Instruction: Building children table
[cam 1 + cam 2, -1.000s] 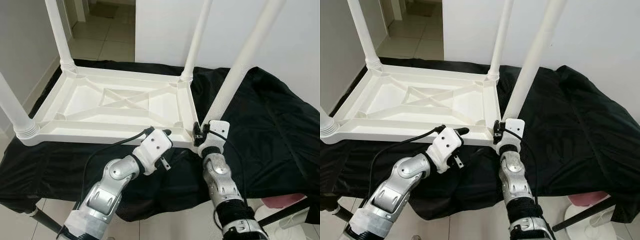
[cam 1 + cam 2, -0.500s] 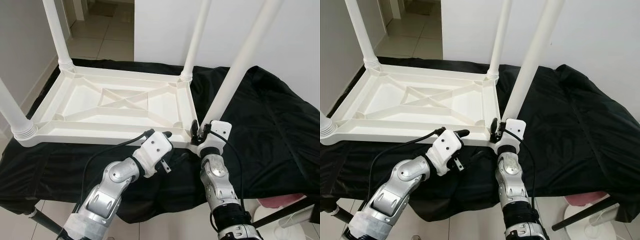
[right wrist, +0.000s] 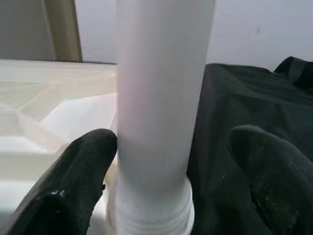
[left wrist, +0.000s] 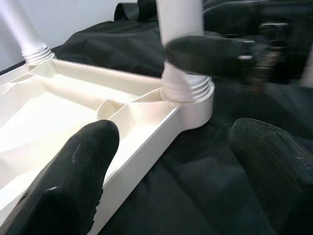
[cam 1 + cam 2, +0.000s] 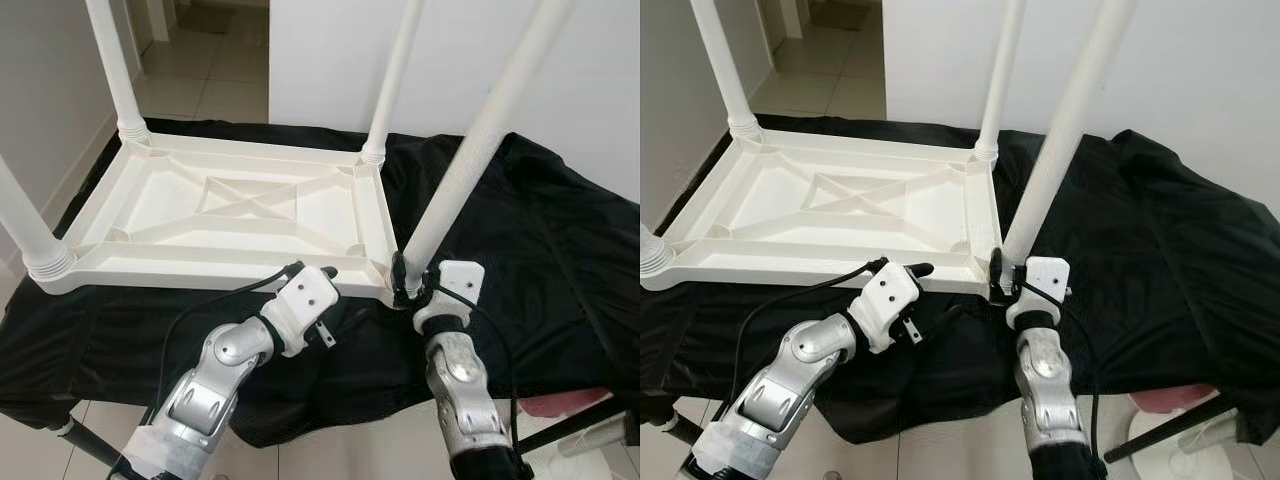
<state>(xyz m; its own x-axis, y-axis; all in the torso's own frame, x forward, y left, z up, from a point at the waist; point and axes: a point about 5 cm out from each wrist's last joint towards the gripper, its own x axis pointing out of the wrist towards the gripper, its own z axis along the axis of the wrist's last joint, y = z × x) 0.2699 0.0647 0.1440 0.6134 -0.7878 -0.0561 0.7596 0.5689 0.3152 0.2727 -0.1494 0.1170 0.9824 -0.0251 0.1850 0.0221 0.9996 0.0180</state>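
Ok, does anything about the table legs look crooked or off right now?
No. The near right leg stands straight up from the upside-down tabletop, like the other legs. The right gripper is at its base by the corner socket, fingers on either side of it.

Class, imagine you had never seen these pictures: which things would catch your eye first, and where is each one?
An upturned white table lies on a black cloth, its legs pointing up. At its near right corner the right hand sits around the base of a leg, fingers apart in the wrist view. The left hand, open, hovers at the table's near edge.
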